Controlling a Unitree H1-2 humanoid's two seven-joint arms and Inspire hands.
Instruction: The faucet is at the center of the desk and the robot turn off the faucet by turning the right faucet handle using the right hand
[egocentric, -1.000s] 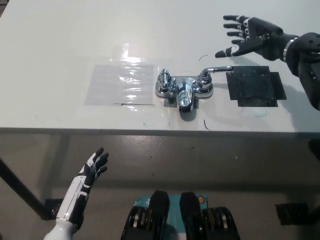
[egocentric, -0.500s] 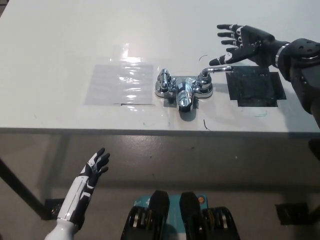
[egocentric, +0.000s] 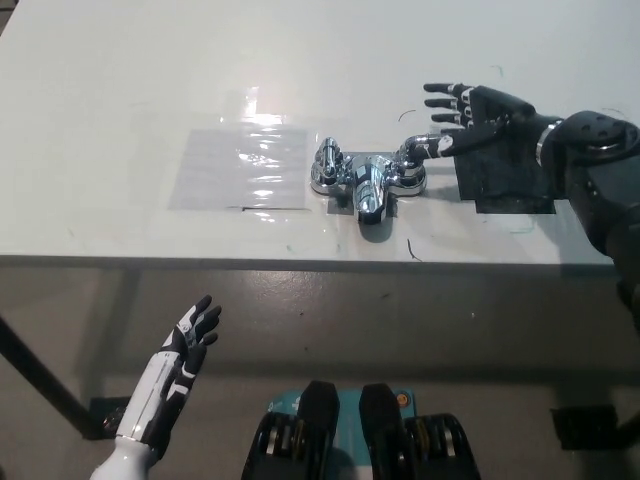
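Chrome faucet (egocentric: 367, 180) sits mid-desk (egocentric: 120, 70). Right hand (egocentric: 478, 118) is fingers apart, thumb at the right faucet handle (egocentric: 428, 146), nothing grasped. Turn not started, I'd say. Left hand (egocentric: 185, 345) idles below the desk edge, fingers loosely apart.

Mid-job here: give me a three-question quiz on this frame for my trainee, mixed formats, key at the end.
1. True or false: the right hand is closed around the right handle.
2. Which lies on the desk to the left of the faucet? A) a black patch B) a clear plastic sheet C) a cup
3. Fill in: the left hand hangs open below the desk's ____ edge.

Key:
1. False; its fingers are spread, reaching over the handle's end.
2. B, the clear sheet; the black patch lies to the right, partly under the right hand.
3. Front.
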